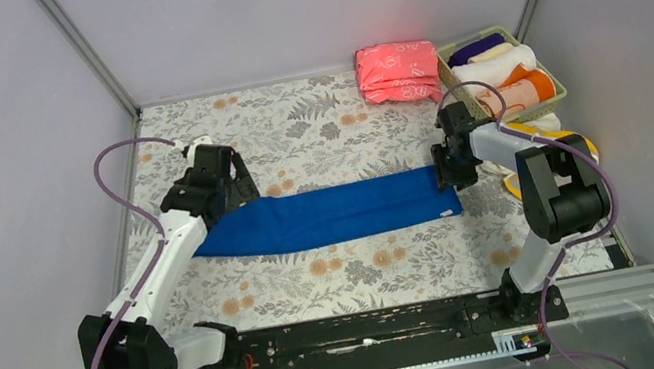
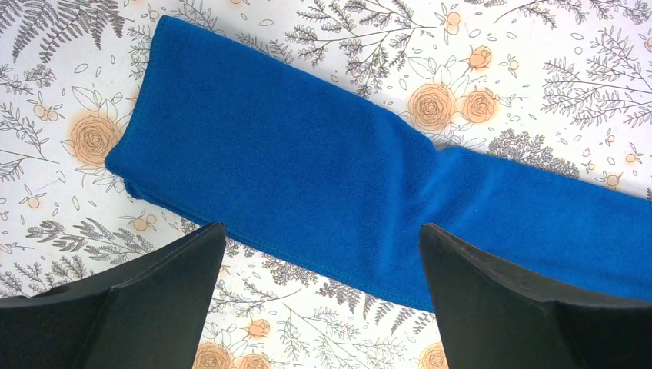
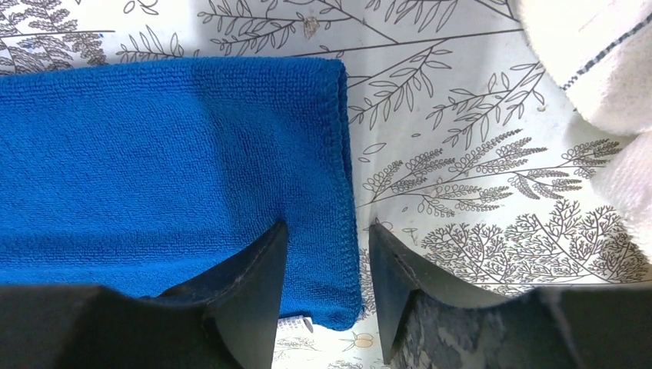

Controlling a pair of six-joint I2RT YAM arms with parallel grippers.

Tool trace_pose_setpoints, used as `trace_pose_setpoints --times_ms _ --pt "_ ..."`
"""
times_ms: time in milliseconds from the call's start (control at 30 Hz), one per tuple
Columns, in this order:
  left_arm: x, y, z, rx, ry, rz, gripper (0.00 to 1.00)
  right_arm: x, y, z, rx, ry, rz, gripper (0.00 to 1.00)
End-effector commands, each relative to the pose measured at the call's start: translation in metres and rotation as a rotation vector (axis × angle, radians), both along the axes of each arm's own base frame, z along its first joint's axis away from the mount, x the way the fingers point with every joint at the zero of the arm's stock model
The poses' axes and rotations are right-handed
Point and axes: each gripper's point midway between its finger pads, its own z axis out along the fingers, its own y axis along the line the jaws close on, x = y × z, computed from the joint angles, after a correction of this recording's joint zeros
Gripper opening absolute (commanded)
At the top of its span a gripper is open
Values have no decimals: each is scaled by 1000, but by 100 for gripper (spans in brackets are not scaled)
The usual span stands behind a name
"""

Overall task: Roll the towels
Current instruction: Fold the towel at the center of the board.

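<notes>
A royal blue towel point(image 1: 328, 215) lies folded into a long strip across the middle of the flowered table. My left gripper point(image 1: 225, 177) hovers over its left end, jaws wide open and empty; in the left wrist view the towel point(image 2: 307, 169) fills the space beyond my gripper point(image 2: 319, 231). My right gripper point(image 1: 450, 168) is down at the towel's right end. In the right wrist view the towel's point(image 3: 169, 154) stitched short edge lies between the fingers of my gripper point(image 3: 327, 227), one finger on the cloth, the other on the bare table, with a gap left between them.
A folded pink stack point(image 1: 397, 73) lies at the back. Beside it a basket point(image 1: 558, 88) holds rolled towels, white point(image 1: 495, 65) and orange point(image 1: 525, 91). A yellow cloth point(image 1: 535, 122) shows behind my right arm. White towel point(image 3: 592, 69) lies close right of the right gripper.
</notes>
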Motion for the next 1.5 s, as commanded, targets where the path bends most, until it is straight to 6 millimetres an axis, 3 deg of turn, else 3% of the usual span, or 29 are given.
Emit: trace_pose_setpoints --times_ms 0,200,367,433,533,667,833,933,1067,1100,1233,1467 --pt "8 6 6 21 -49 13 96 -21 8 -27 41 138 13 49" --pt "7 8 7 20 -54 19 97 -47 21 -45 112 260 -12 33" --pt "8 8 8 19 -58 20 97 -42 16 -42 86 244 -2 3" --pt "7 10 8 21 -58 25 97 -33 5 -34 16 209 1 0" --pt "7 13 7 26 -59 39 97 -11 -26 1 -156 120 -31 0" --pt "6 18 5 26 -50 66 97 23 -74 76 -399 -54 -126 0" --pt "5 22 -1 4 -24 86 98 42 -125 157 -632 -195 -234 0" --pt "5 21 -5 -13 -5 85 98 51 -136 187 -697 -232 -256 0" --pt "5 19 -12 -33 29 79 98 55 -141 206 -740 -242 -269 0" --pt "5 18 -13 -37 30 79 98 56 -137 207 -712 -243 -262 0" --pt "6 17 -15 -47 39 77 98 67 -86 188 -447 -250 -158 0" --pt "4 9 -24 -84 81 54 98 64 40 167 -47 -245 77 0"
